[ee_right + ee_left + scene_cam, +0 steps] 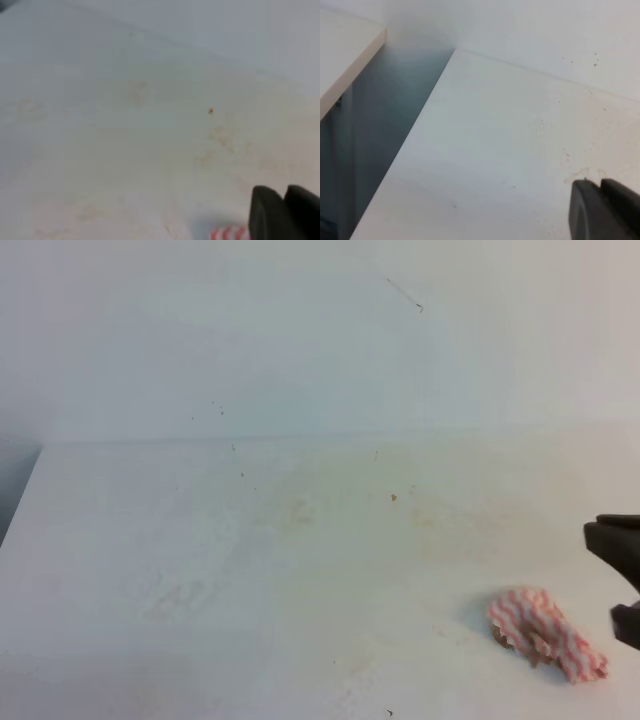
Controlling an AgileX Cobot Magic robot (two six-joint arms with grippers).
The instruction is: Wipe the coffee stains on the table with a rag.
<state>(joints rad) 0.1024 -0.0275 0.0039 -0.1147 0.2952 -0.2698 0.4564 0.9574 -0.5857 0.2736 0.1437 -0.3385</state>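
The rag, bunched with pink-red and white zigzag stripes, lies on the white table at the front right. It has a brownish patch at its left end. A strip of it shows at the bottom of the right wrist view. My right gripper hangs at the right edge just beyond the rag, its two dark fingers apart, holding nothing. No orange-brown coffee puddle shows in any view; only faint yellowish smudges mark the table. My left gripper is out of the exterior view; only a dark finger shows in the left wrist view.
The table's left edge drops into a dark gap beside a second pale surface. A white wall rises behind the table. Tiny dark specks dot the surface.
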